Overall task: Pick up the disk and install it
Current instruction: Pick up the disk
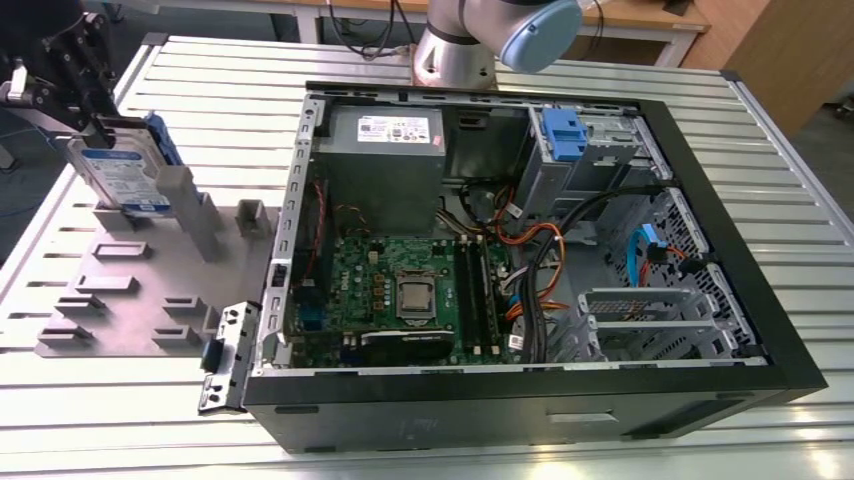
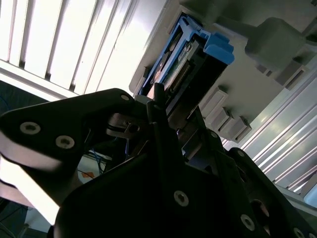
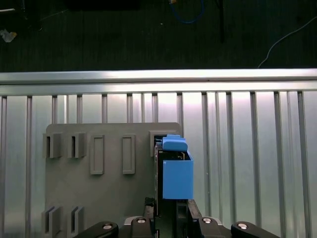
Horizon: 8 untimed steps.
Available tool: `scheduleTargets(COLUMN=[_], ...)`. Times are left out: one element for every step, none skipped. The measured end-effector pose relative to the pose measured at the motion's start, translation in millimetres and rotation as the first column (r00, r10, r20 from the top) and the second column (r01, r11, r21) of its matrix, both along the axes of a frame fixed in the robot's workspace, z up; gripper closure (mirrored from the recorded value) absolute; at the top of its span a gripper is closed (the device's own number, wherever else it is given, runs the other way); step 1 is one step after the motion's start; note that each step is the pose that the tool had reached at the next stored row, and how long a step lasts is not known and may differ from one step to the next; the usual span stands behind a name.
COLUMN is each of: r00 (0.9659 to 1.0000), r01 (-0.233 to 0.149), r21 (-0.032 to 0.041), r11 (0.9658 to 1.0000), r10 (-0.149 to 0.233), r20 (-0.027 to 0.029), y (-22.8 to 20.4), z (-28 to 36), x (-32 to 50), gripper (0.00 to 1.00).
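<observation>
Standing on edge at the upper left of the exterior view, the disk (image 1: 123, 165) is seen with its white-and-blue label facing the camera and its lower edge seated in the grey fixture plate (image 1: 134, 290). It is tilted slightly, its top leaning toward the exterior view's left. The black gripper (image 1: 104, 122) is placed directly over the disk's upper end. The jaws are drawn in against the two flat sides of the disk, and no gap can be made out between them and it, so the disk is judged to be clamped.

In the first wrist view the disk (image 3: 177, 178) is shown edge-on, its blue rail toward the camera. It lies between the two sides of the gripper (image 3: 171, 206), with the slotted plate (image 3: 109, 198) beside and beneath it on the ribbed metal table (image 3: 247, 148). In the second wrist view the dark fingers (image 2: 159, 114) are seen reaching up to the end of the disk (image 2: 190, 59), whose blue rails frame its edge.

An open computer case (image 1: 747, 300) is laid on the table (image 1: 200, 80) across the centre and right of the exterior view, well apart from the disk. Inside it a green motherboard (image 1: 400, 290), a grey power-supply box (image 1: 380, 150) and a blue-fronted unit (image 1: 563, 135) at the upper right can be seen. The arm (image 1: 467, 45) is mounted at the top centre, behind the case.
</observation>
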<state>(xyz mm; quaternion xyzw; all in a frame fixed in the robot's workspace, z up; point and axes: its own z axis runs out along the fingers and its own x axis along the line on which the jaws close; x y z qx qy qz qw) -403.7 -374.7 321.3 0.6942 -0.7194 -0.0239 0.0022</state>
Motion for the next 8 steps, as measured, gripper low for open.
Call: scheduleTargets(r00=[1.0, 1.0, 1.0, 1.0, 1.0, 1.0, 1.0, 1.0], r01=[0.0, 0.0, 0.0, 0.0, 0.0, 0.0, 0.0, 0.0], r21=[0.0, 0.0, -0.0001, -0.0001, -0.0001, -0.0001, -0.0002, -0.0001], r11=[1.0, 1.0, 1.0, 1.0, 1.0, 1.0, 1.0, 1.0], r10=[0.0, 0.0, 0.0, 0.0, 0.0, 0.0, 0.0, 0.0], r20=[0.0, 0.0, -0.0001, -0.0002, -0.0002, -0.0002, -0.0003, -0.0002], y=[0.0, 0.0, 0.0, 0.0, 0.0, 0.0, 0.0, 0.0], z=[0.0, 0.1, 0.1, 0.2, 0.2, 0.2, 0.2, 0.2], x=[0.0, 0.0, 0.0, 0.0, 0.0, 0.0, 0.0, 0.0], gripper=[0.65, 0.65, 0.65, 0.65, 0.65, 0.65, 0.65, 0.65])
